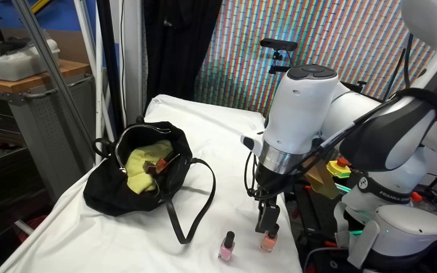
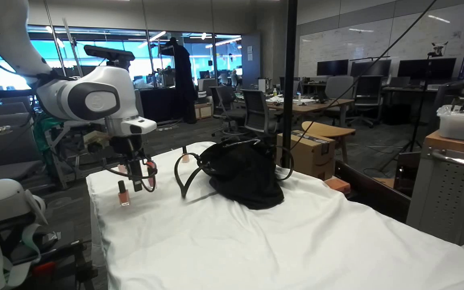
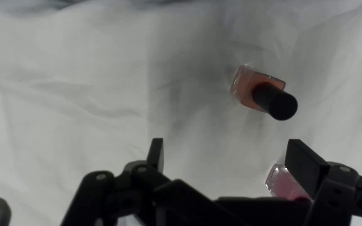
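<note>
Coral polish bottle — upright, black-capped

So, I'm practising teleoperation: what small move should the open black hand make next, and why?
Perhaps shift the hand toward the top right of the wrist view: the orange glass bottle with a black cylindrical cap shows beyond its parted fingers, nearer the right-hand one, not between them.

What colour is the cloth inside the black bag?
The cloth is pale yellow, slightly greenish; it shows best in an exterior view.
</note>
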`<state>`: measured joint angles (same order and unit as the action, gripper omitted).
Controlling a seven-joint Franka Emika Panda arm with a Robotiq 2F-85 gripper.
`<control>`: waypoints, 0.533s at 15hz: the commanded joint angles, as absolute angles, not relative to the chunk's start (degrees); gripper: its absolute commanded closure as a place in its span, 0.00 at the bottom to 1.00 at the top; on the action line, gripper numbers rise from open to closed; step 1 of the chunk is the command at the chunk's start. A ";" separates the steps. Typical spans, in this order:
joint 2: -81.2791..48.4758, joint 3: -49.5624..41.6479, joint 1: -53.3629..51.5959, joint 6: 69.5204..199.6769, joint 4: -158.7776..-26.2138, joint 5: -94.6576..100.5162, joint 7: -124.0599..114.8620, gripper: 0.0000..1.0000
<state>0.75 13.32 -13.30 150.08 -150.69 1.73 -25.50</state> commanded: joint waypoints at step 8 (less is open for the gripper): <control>-5.78 13.35 -13.62 156.30 -151.39 -2.49 -21.74 0.00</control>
<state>-4.58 13.32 -13.30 153.34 -150.73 -0.03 -24.46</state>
